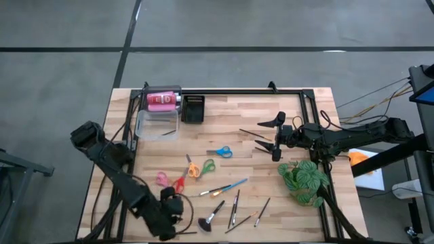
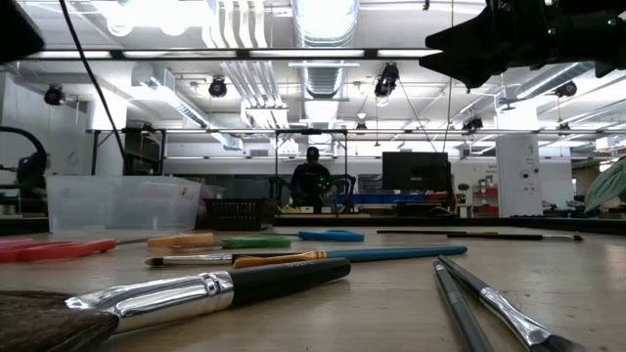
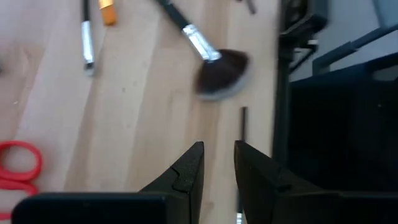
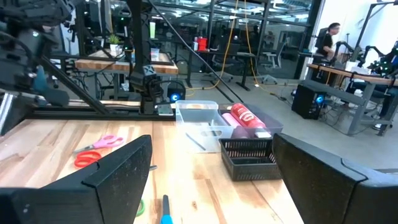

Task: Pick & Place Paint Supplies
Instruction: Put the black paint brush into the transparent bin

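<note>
- l claw [image 3: 217, 163] low near front table edge, jaws narrow, empty, pointed at a thin dark brush [image 3: 214, 68] w/ metal ferrule
- r claw [image 1: 274, 135] wide, empty, above planks by two thin brushes
- thin brushes [image 1: 227, 188] & scissors [image 1: 220, 151] scattered mid-table
- pink bottle [image 1: 161, 101] in clear tub [image 1: 157, 125], back-left

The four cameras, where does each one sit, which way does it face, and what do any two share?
High view: overhead, straight down on table and both arms.
Low view: tabletop height, level across brushes into the room.
Left wrist view: looks down past the left gripper, narrowly parted, at the fan brush.
Right wrist view: along the table past the open right gripper toward the black tray.
Shared: high and left wrist both show the fan brush.
</note>
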Tool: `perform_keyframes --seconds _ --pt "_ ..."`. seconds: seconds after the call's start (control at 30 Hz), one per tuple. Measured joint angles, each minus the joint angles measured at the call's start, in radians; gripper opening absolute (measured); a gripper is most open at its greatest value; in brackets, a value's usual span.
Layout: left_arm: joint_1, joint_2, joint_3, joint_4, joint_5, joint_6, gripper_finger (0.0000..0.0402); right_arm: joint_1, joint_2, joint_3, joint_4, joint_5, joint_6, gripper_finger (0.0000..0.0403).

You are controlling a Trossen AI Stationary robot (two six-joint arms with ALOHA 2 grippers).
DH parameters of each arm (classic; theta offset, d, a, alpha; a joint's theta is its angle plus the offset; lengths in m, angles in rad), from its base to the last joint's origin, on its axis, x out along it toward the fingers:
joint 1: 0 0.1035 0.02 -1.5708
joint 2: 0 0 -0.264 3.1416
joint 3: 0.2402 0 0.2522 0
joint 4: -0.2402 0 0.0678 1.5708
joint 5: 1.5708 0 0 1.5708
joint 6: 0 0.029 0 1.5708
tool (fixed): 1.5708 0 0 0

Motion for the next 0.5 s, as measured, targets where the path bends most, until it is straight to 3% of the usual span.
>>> perform_keyframes --seconds 0.17,0.5 --pt "-0.044 0.029 0.001 0.032 -0.062 -0.002 0.0091 0.0 0.0 0.0 0.0 0.0 0.0 0.0331" --pt "-0.048 0.18 0.046 0.055 -0.03 -0.007 0.0091 0.0 0.001 0.0 0.0 0.0 0.0 0.0331"
